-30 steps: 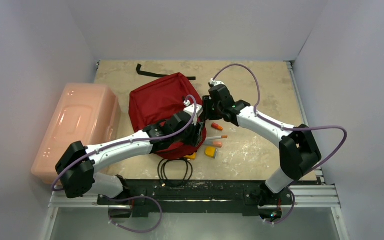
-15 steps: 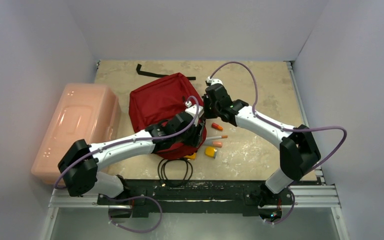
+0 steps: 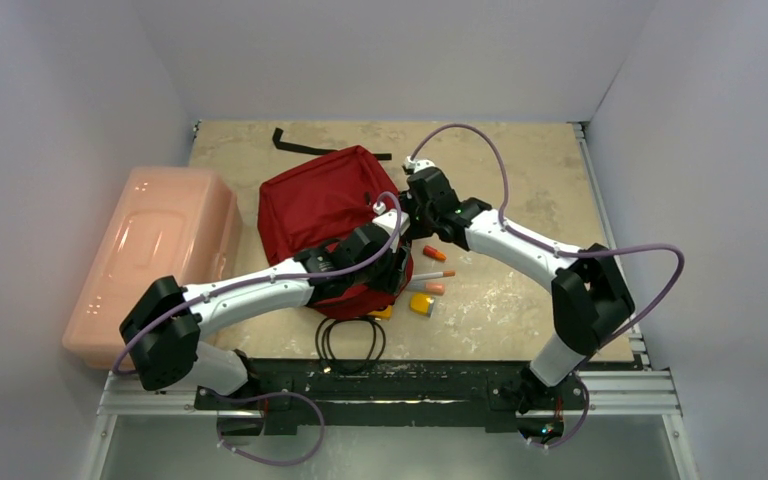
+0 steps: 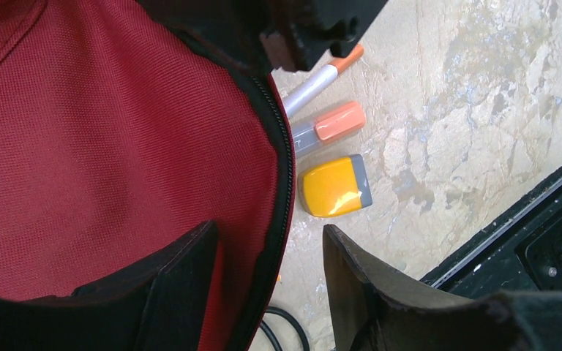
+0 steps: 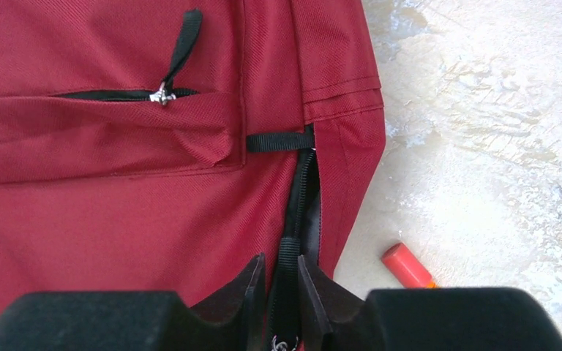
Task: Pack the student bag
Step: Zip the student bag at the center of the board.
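— What does the left wrist camera show?
— The left gripper [image 4: 271, 270] is released; its two fingers stand well apart. The zipper edge of the backpack [image 4: 102, 146] runs down between them, and the red cloth fills the left half of the view. Just right of that edge, three things lie on the table [image 4: 468, 110]: a grey pen [image 4: 315, 80] with an orange tip, a grey stick [image 4: 329, 128] with an orange cap, and a yellow block [image 4: 333, 186] with a grey end

— And the right wrist camera?
— The right gripper [image 5: 282, 292] is slightly open around the zipper pull [image 5: 287, 256], a black tab at the side of the backpack. The fingers are almost together, with the tab between them. Higher on the cloth there is a pocket with its own small zipper [image 5: 162, 93]. A marker [image 5: 406, 265] with a red cap lies on the table just beside the backpack

— Where is the backpack in the top view?
— It lies on the table, a little left of the middle. Both grippers are at its right side, and the left arm reaches across its near part. A pink box [image 3: 155, 255] stands just beside it on the left. A black cable [image 3: 350, 340] lies coiled near the front edge of the table, and a black strap [image 3: 295, 140] lies behind the backpack
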